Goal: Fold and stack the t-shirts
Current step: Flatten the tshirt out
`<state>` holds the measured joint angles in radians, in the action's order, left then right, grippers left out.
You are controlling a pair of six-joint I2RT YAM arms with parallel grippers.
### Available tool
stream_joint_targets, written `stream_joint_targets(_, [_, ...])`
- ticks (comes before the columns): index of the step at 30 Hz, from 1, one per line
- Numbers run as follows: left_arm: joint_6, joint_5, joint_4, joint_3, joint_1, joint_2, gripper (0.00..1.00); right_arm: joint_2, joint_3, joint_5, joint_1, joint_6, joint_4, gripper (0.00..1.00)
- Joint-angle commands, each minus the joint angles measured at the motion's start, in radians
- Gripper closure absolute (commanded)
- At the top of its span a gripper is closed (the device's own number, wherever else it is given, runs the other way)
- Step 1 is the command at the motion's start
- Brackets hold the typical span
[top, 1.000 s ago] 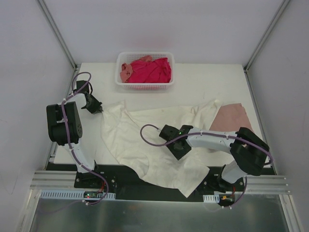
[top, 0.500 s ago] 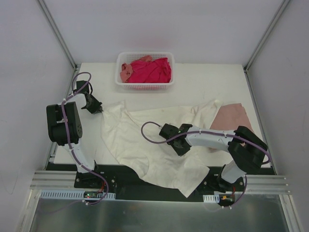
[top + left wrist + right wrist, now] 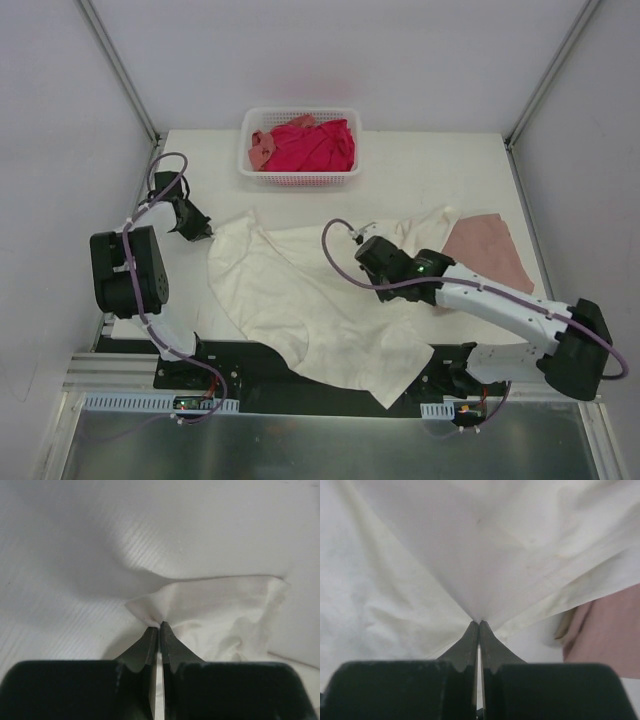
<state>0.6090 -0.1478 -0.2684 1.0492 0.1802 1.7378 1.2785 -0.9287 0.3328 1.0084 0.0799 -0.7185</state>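
The cream t-shirt (image 3: 300,300) sprawls across mid-table, its long axis running left to right, one end drooping over the near edge. The left gripper (image 3: 159,625) pinches its left corner. The right gripper (image 3: 478,622) is clamped on a tented fold near the dusty pink t-shirt (image 3: 485,250).

Top camera looks steeply down from behind the bases over the whole table (image 3: 430,170). Wrist cameras sit close behind the left gripper (image 3: 159,626) and right gripper (image 3: 478,624), both apparently sharing the cream t-shirt (image 3: 300,290).
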Motion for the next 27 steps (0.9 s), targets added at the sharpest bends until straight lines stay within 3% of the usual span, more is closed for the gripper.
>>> stream_joint_targets(1, [-0.005, -0.048, -0.02, -0.012, -0.004, -0.286, 1.0, -0.163, -0.174, 0.241, -0.047, -0.061, -0.015, 0.99])
stream_joint_targets(6, [-0.003, -0.058, -0.035, 0.069, -0.019, -0.651, 1.0, -0.28, -0.387, 0.46, -0.051, -0.245, 0.013, 0.99])
stream_joint_targets(10, [-0.018, -0.018, -0.058, 0.208, -0.022, -0.848, 1.0, -0.369, -0.531, 0.46, -0.051, -0.431, 0.137, 0.99])
stream_joint_targets(13, [-0.05, -0.045, -0.083, 0.388, -0.021, -0.92, 1.0, -0.407, -0.682, 0.402, -0.05, -0.532, 0.154, 0.99])
stream_joint_targets(18, [-0.117, -0.081, -0.15, 0.739, -0.021, -0.936, 1.0, -0.421, -0.96, 0.151, -0.051, -0.582, 0.087, 1.0])
stream_joint_targets(23, [-0.175, -0.079, -0.193, 1.044, -0.022, -0.926, 1.0, -0.445, -1.113, -0.073, -0.051, -0.568, 0.039, 0.99])
stream_joint_targets(27, [-0.19, -0.015, -0.199, 1.195, -0.021, -0.926, 1.0, -0.469, -1.173, -0.201, -0.053, -0.514, 0.028, 0.99])
